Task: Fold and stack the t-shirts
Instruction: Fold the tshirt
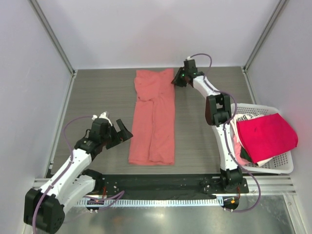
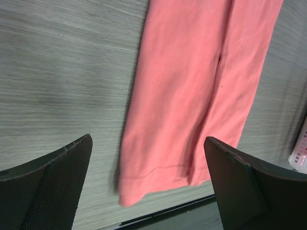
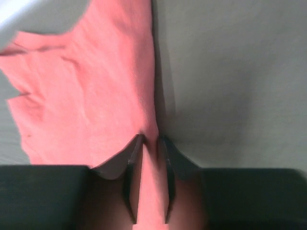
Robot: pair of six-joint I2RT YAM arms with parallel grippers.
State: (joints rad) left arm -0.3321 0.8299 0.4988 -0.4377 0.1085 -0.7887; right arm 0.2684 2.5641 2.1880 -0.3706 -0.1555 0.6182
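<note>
Right claw letting go of the right edge of the salmon shirt near its far end.

The salmon-coral t-shirt (image 1: 154, 119) lies folded narrow, running from the worktop's (image 1: 97, 97) far edge toward the near edge. The right claw (image 1: 176, 81), arm stretched far out, is opening at its right edge, near the far right corner; let go and move nearward without the shirt, I'd judge. The left claw (image 1: 118, 130) gapes wide, empty, beside the near hem. The crimson-pink t-shirt (image 1: 265, 134) sits in the basket (image 1: 287, 165).
</note>
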